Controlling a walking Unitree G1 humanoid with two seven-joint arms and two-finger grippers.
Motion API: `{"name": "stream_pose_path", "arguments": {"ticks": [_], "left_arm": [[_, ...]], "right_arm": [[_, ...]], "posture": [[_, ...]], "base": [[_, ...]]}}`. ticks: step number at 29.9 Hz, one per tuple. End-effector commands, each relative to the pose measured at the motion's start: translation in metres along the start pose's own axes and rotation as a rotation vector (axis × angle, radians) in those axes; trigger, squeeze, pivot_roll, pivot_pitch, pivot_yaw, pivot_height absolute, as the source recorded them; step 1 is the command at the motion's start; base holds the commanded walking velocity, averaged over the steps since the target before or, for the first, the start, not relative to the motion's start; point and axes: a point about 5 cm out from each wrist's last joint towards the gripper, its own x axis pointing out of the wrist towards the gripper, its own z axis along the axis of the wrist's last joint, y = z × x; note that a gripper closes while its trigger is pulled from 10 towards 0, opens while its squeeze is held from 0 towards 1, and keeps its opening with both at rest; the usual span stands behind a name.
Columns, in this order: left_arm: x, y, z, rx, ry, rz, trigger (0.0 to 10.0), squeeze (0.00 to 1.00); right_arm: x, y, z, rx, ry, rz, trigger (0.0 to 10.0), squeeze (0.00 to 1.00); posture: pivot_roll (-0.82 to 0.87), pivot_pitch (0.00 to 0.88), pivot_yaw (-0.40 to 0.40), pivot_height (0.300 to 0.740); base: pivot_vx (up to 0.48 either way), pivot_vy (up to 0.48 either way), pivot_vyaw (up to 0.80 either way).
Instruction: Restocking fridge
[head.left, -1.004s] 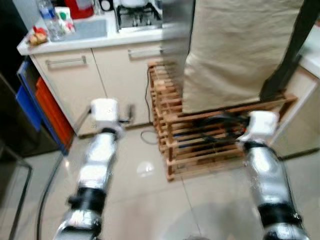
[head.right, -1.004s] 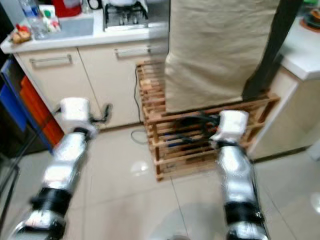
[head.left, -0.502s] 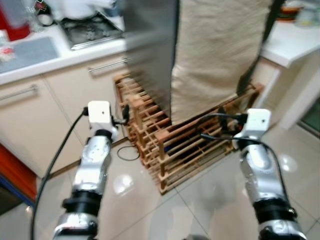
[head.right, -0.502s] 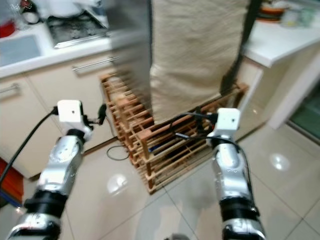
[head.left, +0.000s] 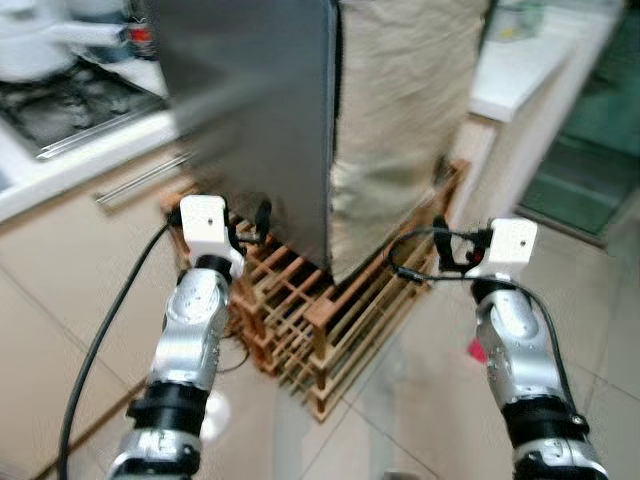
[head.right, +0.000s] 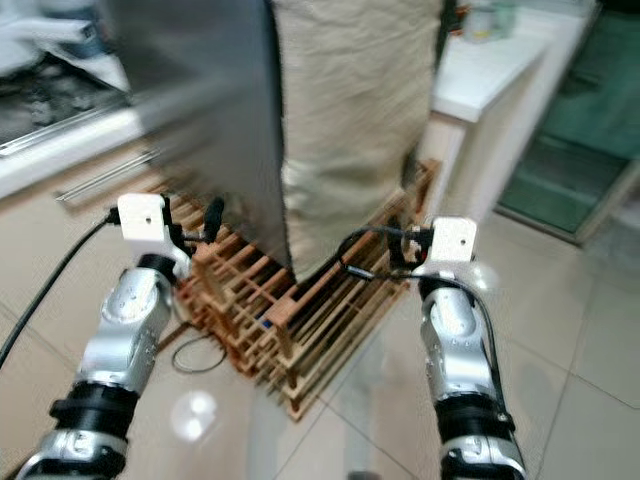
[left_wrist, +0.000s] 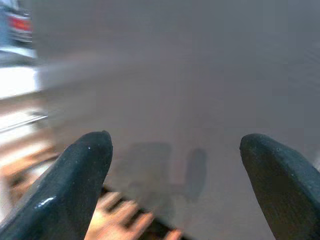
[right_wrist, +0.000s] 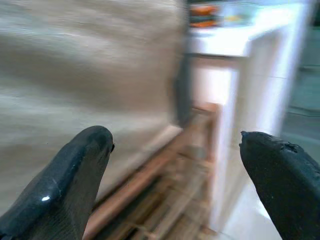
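Observation:
A tall fridge (head.left: 250, 110) with a grey steel side stands on a wooden slatted pallet (head.left: 340, 320), and a beige cloth (head.left: 400, 120) hangs over its other face. Both arms are held out low in front of it. My left gripper (left_wrist: 175, 139) is open and empty, facing the grey side close up, above the pallet's left end. Open and empty too, my right gripper (right_wrist: 175, 134) faces the cloth and the pallet's right end. The views are blurred by motion.
A kitchen counter with a gas stove (head.left: 60, 100) runs behind on the left, with drawers below it. A white counter (head.left: 520, 70) stands right of the fridge, with a dark green doorway (head.left: 590, 150) beyond. A black cable (head.left: 100, 340) trails from my left arm. The floor is glossy tile.
The whole picture has swung, so the camera has turned right: the sink and left cupboards have slid out, the right counter and doorway have come in. Both arms have turned right too.

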Motion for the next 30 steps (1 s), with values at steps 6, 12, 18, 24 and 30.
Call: {"name": "stream_pose_path", "arguments": {"ticks": [6, 12, 18, 24, 30], "left_arm": [[-0.008, 0.017, 0.002, 0.017, -0.007, 0.037, 10.0, 0.00], [-0.007, 0.031, 0.014, 0.045, -0.043, 0.062, 10.0, 0.00], [-0.008, 0.046, 0.018, 0.154, -0.039, 0.098, 10.0, 0.00], [-0.008, 0.049, 0.024, 0.113, -0.076, 0.091, 10.0, 0.00], [-0.007, 0.039, 0.025, 0.122, -0.087, 0.077, 10.0, 0.00]], "right_arm": [[-0.002, 0.006, 0.004, 0.001, -0.032, 0.014, 10.0, 0.00], [0.002, 0.018, 0.000, 0.018, -0.006, 0.044, 10.0, 0.00], [0.008, 0.042, -0.004, 0.019, 0.024, 0.142, 10.0, 0.00], [0.022, 0.037, 0.003, 0.000, 0.021, 0.156, 10.0, 0.00], [0.028, 0.041, 0.009, 0.004, 0.002, 0.156, 10.0, 0.00]], "posture": [[-0.19, 0.000, 0.021, 0.740], [-0.14, 0.000, -0.018, 0.740], [-0.08, 0.000, -0.076, 0.740], [-0.06, 0.000, -0.095, 0.740], [-0.05, 0.000, -0.086, 0.740]], "base": [[0.000, 0.000, 0.00], [0.000, 0.000, 0.00], [0.000, 0.000, -0.62], [0.000, 0.240, -0.74], [0.000, 0.160, -0.73]]}}
